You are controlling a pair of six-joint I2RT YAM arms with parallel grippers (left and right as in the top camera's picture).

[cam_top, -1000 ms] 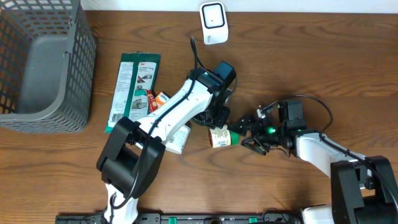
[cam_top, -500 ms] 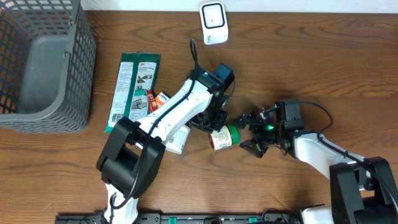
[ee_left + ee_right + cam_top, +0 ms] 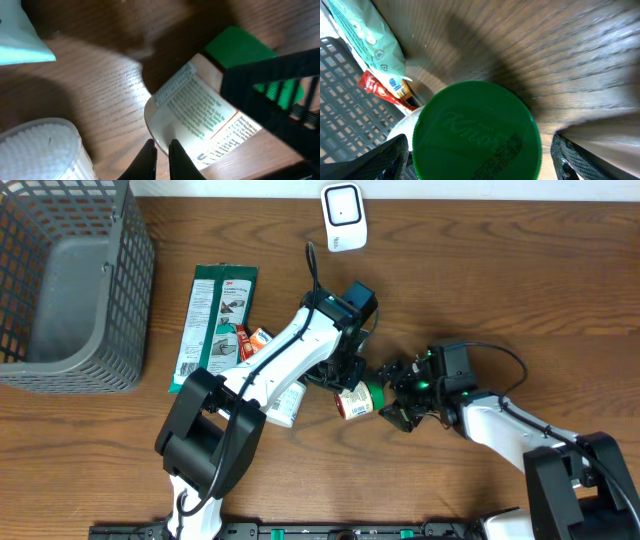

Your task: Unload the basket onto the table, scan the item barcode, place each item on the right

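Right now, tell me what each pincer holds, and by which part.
Nothing is held: the right pincer straddles the green lid, jaws open; the left pincer is shut empty over the jar.

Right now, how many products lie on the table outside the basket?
5: green packet, small red packet, small orange packet, white tub, green-lidded jar. The left arm may hide more.

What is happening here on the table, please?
Two robot arms are busy with a small bottle lying on its side on the table. The right gripper is open, its fingers on either side of the green lid, not yet closed on it. The left gripper is shut, its tips at the bottle's label; whether it pinches anything I cannot tell. The white device at the far edge stands apart.
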